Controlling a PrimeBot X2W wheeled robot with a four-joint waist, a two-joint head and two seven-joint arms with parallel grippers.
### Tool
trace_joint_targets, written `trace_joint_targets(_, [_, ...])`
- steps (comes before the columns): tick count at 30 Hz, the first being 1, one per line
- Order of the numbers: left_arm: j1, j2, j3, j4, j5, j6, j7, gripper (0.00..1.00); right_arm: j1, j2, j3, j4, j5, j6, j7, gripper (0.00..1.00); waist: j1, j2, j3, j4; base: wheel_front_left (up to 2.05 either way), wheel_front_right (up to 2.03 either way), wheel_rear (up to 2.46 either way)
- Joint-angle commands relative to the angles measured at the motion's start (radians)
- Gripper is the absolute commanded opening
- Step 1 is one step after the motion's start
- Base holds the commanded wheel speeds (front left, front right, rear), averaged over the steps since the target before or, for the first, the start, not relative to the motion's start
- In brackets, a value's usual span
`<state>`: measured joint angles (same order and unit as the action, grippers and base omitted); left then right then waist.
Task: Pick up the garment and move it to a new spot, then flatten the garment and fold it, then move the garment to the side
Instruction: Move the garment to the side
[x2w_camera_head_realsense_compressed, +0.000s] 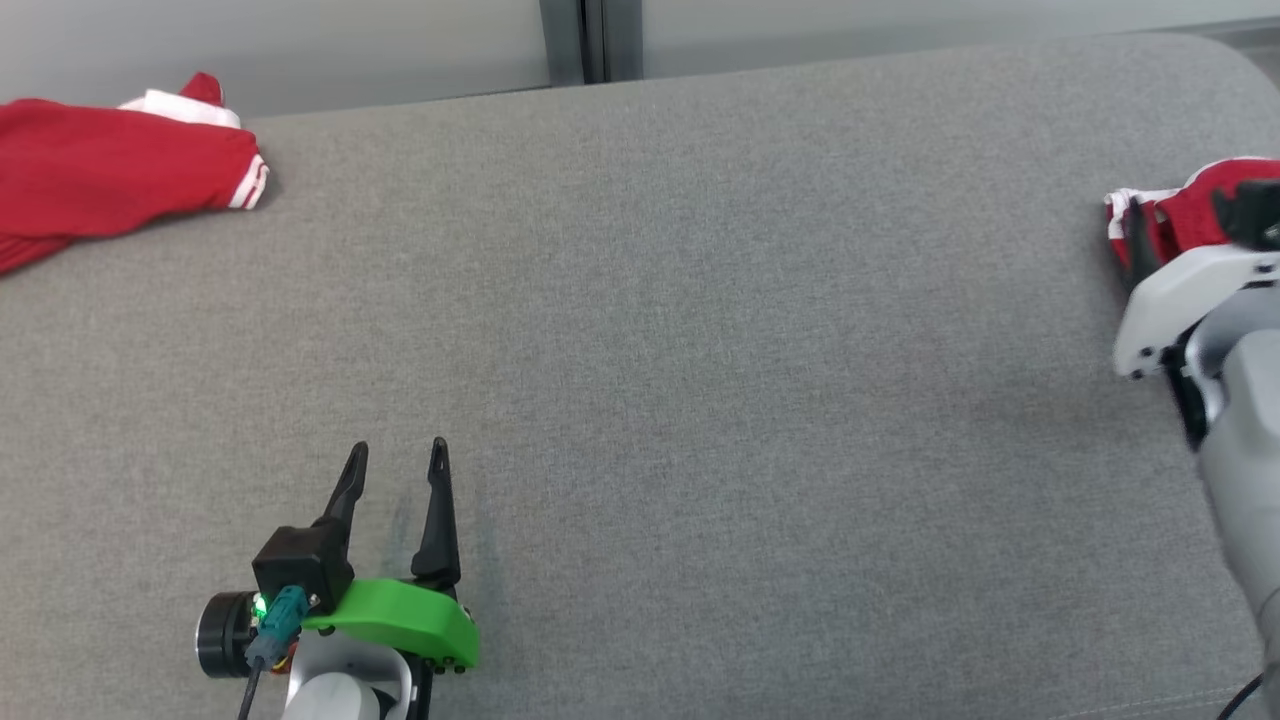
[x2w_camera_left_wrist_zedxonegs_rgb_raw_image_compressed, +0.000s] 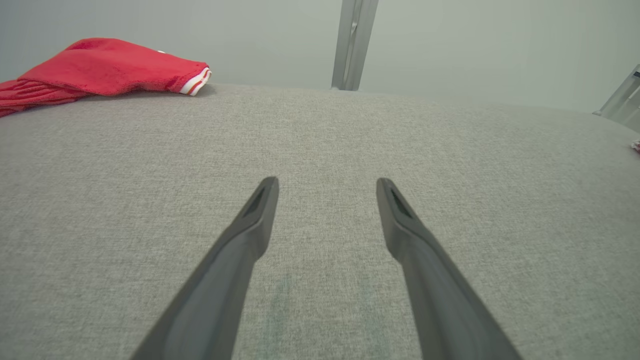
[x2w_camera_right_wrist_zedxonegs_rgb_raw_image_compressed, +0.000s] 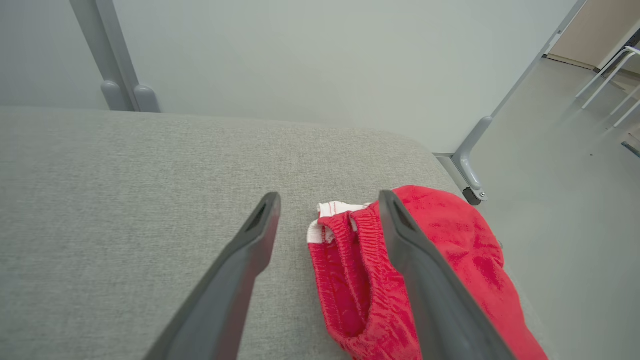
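A red garment (x2w_camera_right_wrist_zedxonegs_rgb_raw_image_compressed: 450, 240) with white trim lies bunched at the right end of the grey cushioned surface (x2w_camera_head_realsense_compressed: 700, 350), close to its edge. My right gripper (x2w_camera_right_wrist_zedxonegs_rgb_raw_image_compressed: 329, 200) hangs open just above it, one finger crossing the cloth, nothing pinched between the fingers. In the head view the garment (x2w_camera_head_realsense_compressed: 1180, 215) peeks out at the right edge behind my right gripper (x2w_camera_head_realsense_compressed: 1140, 235) and its white wrist. My left gripper (x2w_camera_head_realsense_compressed: 398, 455) stands open at the lower left over bare fabric, and its two fingers spread wide in the left wrist view (x2w_camera_left_wrist_zedxonegs_rgb_raw_image_compressed: 327, 182).
A second red piece of clothing (x2w_camera_head_realsense_compressed: 100, 170) with white-striped cuffs lies at the far left corner, also in the left wrist view (x2w_camera_left_wrist_zedxonegs_rgb_raw_image_compressed: 105, 65). A pale wall with a grey post (x2w_camera_head_realsense_compressed: 580, 40) runs behind the surface. Floor and chair legs (x2w_camera_right_wrist_zedxonegs_rgb_raw_image_compressed: 610, 75) lie beyond the right edge.
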<state>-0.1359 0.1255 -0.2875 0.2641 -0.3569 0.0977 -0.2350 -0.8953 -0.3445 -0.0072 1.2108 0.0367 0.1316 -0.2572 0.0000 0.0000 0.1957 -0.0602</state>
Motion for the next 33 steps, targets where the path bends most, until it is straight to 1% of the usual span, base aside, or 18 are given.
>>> trace_joint_targets(1, [-0.012, -0.005, 0.009, 0.017, -0.006, 0.003, -0.008, 1.0, 0.034, 0.023, 0.007, -0.017, 0.013, -0.002, -0.008, 1.0, 0.0, 0.0, -0.086, -0.012, 0.0, 0.0, 0.0])
trace_joint_targets(5, [0.004, -0.021, 0.024, 0.075, -0.03, 0.003, -0.023, 1.0, 0.135, 0.112, 0.042, -0.138, 0.055, -0.002, -0.008, 1.0, 0.0, 0.0, -0.141, -0.002, 0.0, 0.0, 0.0])
trace_joint_targets(8, [0.023, -0.029, 0.034, 0.103, -0.038, 0.0, -0.026, 1.0, 0.219, 0.148, 0.061, -0.241, 0.087, -0.002, -0.008, 1.0, 0.0, 0.0, -0.174, 0.015, 0.0, 0.0, 0.0])
trace_joint_targets(11, [0.045, -0.032, 0.046, 0.118, -0.041, -0.001, -0.03, 1.0, 0.306, 0.169, 0.074, -0.35, 0.118, -0.002, -0.008, 1.0, 0.0, 0.0, -0.203, 0.032, 0.0, 0.0, 0.0])
trace_joint_targets(15, [0.083, -0.036, 0.062, 0.118, -0.042, -0.009, -0.031, 1.0, 0.438, 0.201, 0.064, -0.502, 0.134, -0.002, -0.008, 1.0, 0.0, 0.0, -0.232, 0.06, 0.0, 0.0, 0.0])
trace_joint_targets(23, [0.147, -0.048, 0.074, 0.096, -0.019, -0.025, -0.03, 1.0, 0.681, 0.267, -0.013, -0.751, 0.093, -0.002, -0.008, 1.0, 0.0, 0.0, -0.266, 0.106, 0.0, 0.0, 0.0])
trace_joint_targets(28, [0.185, -0.058, 0.081, 0.074, -0.016, -0.027, -0.031, 1.0, 0.811, 0.291, -0.017, -0.856, 0.076, -0.002, -0.008, 1.0, 0.0, 0.0, -0.281, 0.114, 0.0, 0.0, 0.0])
trace_joint_targets(33, [0.21, -0.062, 0.083, 0.061, -0.01, -0.028, -0.031, 1.0, 0.907, 0.293, 0.033, -0.913, 0.146, -0.002, -0.006, 1.0, 0.0, 0.0, -0.289, 0.11, 0.0, 0.0, 0.0])
